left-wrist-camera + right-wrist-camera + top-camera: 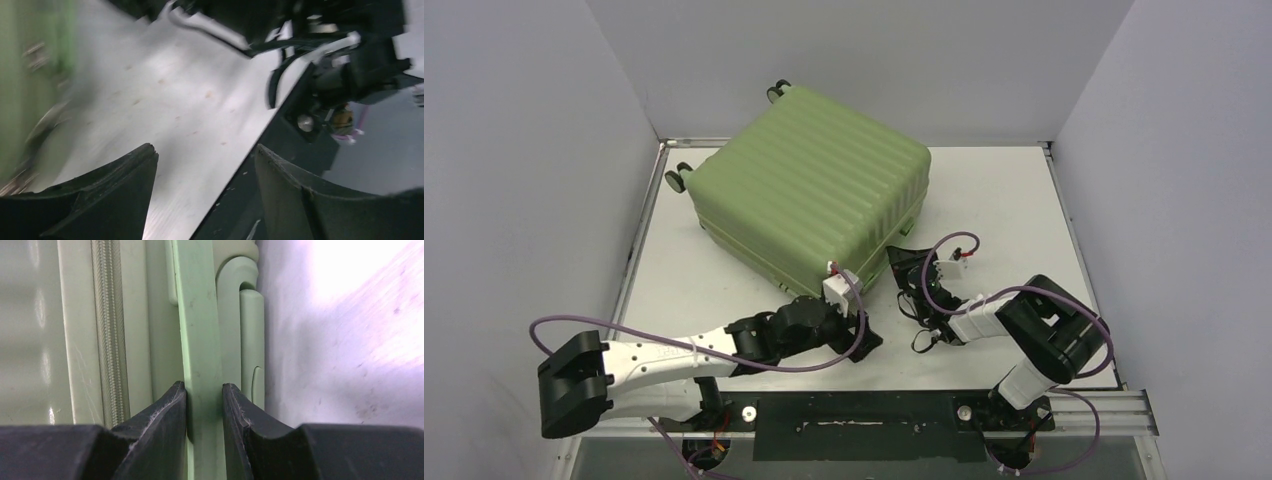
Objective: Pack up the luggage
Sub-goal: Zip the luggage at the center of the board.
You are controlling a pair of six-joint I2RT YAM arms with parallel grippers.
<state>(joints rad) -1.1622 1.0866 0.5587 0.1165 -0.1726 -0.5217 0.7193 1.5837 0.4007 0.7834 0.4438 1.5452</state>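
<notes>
Closed and lying flat toward the back left of white table (pixel 1009 205): large light-green ribbed hard-shell suitcase (pixel 809 190) — contents hidden. Clamped between the fingers of right gripper (pixel 204 390): the case's light-green plastic handle bar (pixel 199 315). Spread apart with nothing between, low over bare tabletop beside the case — the fingers of left gripper (pixel 205 155).
</notes>
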